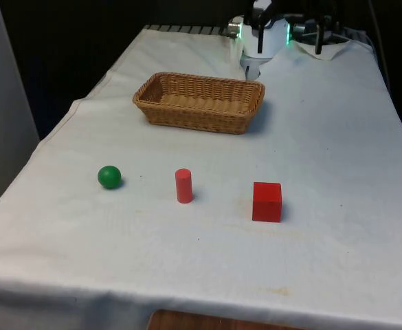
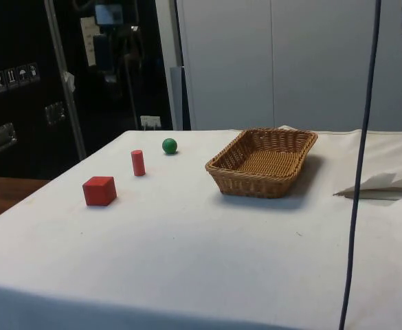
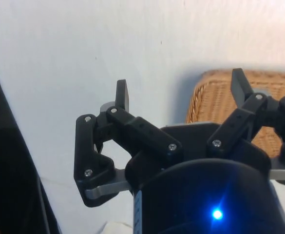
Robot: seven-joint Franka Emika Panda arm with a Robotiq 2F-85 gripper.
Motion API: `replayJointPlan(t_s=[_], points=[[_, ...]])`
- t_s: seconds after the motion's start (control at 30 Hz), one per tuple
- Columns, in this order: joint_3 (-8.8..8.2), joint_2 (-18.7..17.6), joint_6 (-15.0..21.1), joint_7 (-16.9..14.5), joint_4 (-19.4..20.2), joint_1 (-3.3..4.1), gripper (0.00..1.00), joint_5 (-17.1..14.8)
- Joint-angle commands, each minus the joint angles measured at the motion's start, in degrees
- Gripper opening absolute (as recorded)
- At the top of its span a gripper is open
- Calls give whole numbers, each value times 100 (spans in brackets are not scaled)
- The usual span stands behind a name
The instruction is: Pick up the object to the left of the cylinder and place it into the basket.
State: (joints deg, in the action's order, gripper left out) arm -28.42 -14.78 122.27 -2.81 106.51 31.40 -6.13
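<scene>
Sitting on the white cloth (image 1: 338, 137), the small green ball (image 1: 109, 177) lies towards the front view's left of the upright red cylinder (image 1: 183, 185), well apart from it. A red cube (image 1: 266, 201) stands on the cylinder's other side. Behind this row rests the woven wicker basket (image 1: 199, 102). No writing is legible. The black two-finger gripper (image 3: 181, 92) hangs spread wide beside the basket's rim, holding nothing.

Hand (image 3: 181, 90) empty, fingers (image 3: 122, 94) spread wide apart
</scene>
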Motion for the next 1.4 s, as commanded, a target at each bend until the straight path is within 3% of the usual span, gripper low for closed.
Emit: replayJointPlan(t_s=[0.0,0.33,0.37,0.4,0.67,0.7,0.73,0.8,0.9,0.93,0.97,1.23,1.27,1.3,1.37], points=[[23,-74,63,-34,-40,-17,100,-74],[34,-653,516,-143,-286,-40,100,-275],[0,-590,464,-92,-252,-6,100,-201],[34,-705,556,-160,-309,-46,100,-298],[40,-1152,900,-252,-498,-86,100,-458],[0,-1123,865,-201,-470,-46,100,-390],[46,-1209,934,-252,-516,-92,100,-470],[52,-1346,1037,-264,-573,-109,100,-510],[52,-1501,1140,-286,-636,-120,100,-561],[0,-1467,1106,-229,-607,-74,100,-498],[52,-1553,1180,-292,-653,-126,100,-579],[63,-1988,1455,-332,-871,-166,100,-699],[0,-1971,1427,-275,-842,-115,100,-630],[63,-2034,1484,-332,-900,-172,100,-710],[63,-2177,1564,-355,-991,-189,100,-751]])
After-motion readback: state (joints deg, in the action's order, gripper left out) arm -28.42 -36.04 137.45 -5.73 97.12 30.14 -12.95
